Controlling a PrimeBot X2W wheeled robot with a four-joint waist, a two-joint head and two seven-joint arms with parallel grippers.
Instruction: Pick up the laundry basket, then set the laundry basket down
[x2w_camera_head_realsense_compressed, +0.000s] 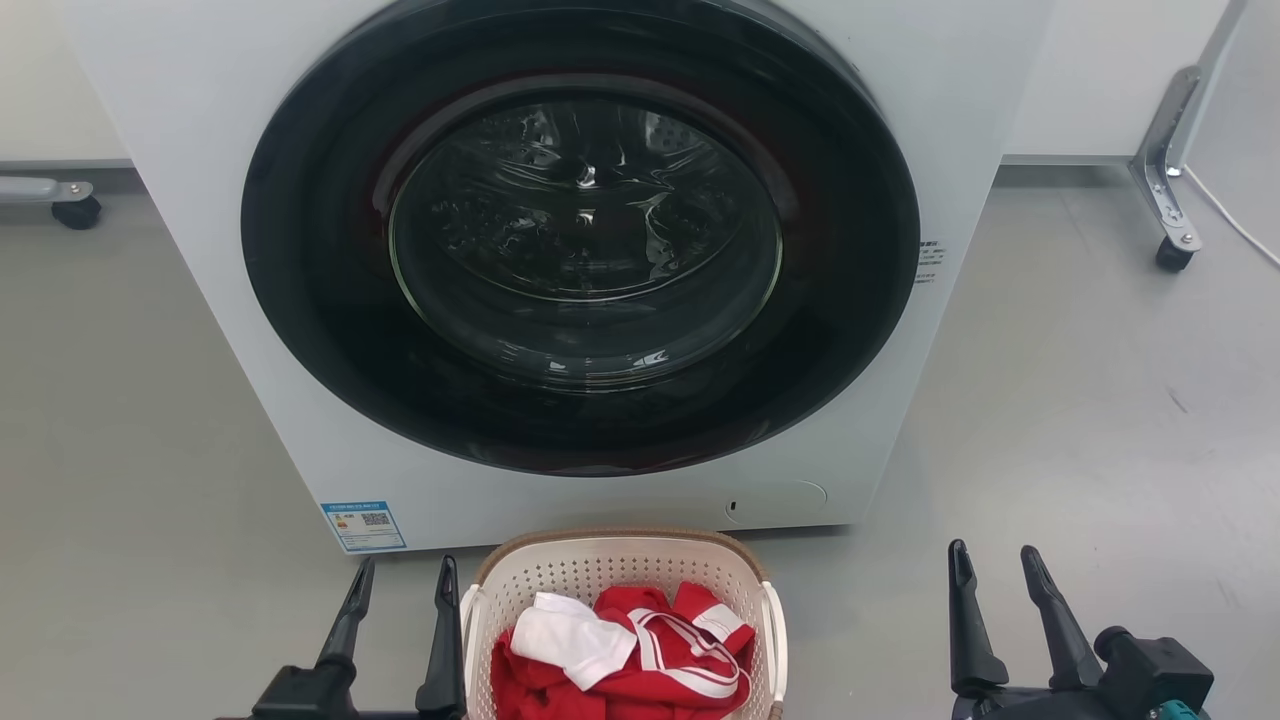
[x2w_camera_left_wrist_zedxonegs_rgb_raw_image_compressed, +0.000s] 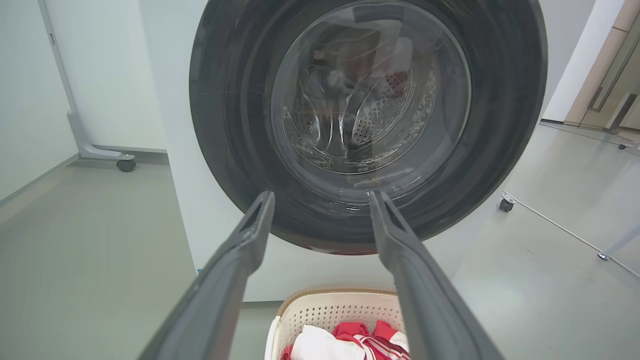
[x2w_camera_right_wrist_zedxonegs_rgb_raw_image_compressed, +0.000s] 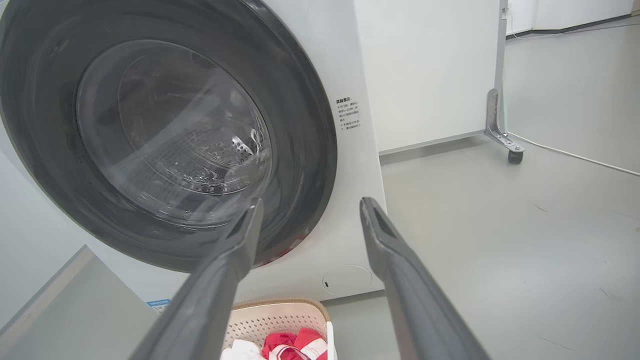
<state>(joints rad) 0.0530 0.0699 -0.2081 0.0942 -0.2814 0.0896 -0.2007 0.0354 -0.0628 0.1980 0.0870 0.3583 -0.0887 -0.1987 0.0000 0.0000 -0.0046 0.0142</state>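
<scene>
The laundry basket is cream-white perforated plastic with a brown woven-look rim. It stands on the floor just in front of the washing machine, at the bottom centre of the head view. Red and white clothes lie inside it. My left gripper is open, its inner finger right beside the basket's left handle. My right gripper is open and well clear to the right of the basket. The left wrist view has the basket low between the fingers of the left gripper. Beside the right gripper, the basket sits low.
A white front-loading washing machine with a closed dark round door rises right behind the basket. Castered metal frame legs stand at the far left and far right. A white cable runs across the grey floor at the right.
</scene>
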